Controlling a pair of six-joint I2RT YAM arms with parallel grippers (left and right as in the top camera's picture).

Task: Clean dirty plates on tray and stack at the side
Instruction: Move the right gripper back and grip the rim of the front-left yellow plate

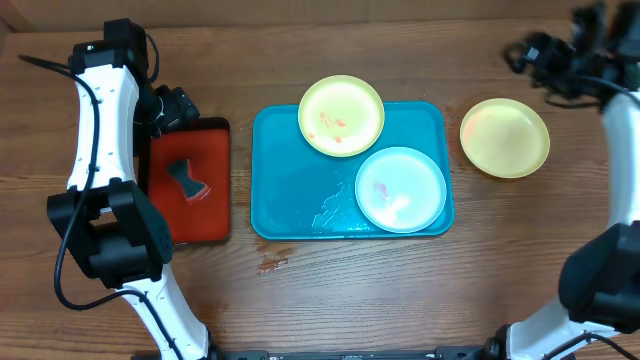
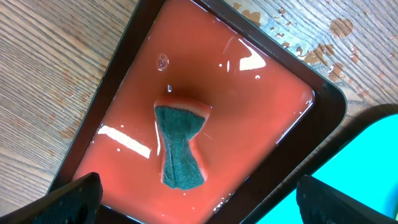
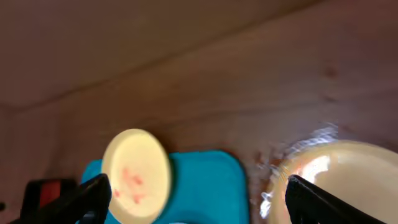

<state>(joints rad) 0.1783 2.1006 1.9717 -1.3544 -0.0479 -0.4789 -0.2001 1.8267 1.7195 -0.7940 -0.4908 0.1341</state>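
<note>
The turquoise tray (image 1: 290,185) holds a lime-green plate (image 1: 341,115) with orange smears at its back edge and a pale mint-white plate (image 1: 401,189) with faint red smears at its front right. A second lime-green plate (image 1: 504,137) lies on the table right of the tray. My left gripper (image 2: 196,199) is open and empty above a green sponge (image 2: 179,147) in the red tray (image 2: 249,106). My right gripper (image 3: 196,199) is open and empty, raised at the back right; its view shows the smeared plate (image 3: 137,174), the tray (image 3: 205,186) and the side plate (image 3: 348,180).
The small red black-rimmed tray (image 1: 205,215) holds water and sits left of the turquoise tray. Water drops lie on the wood by it (image 2: 311,50) and a wet patch lies in front of the turquoise tray (image 1: 272,264).
</note>
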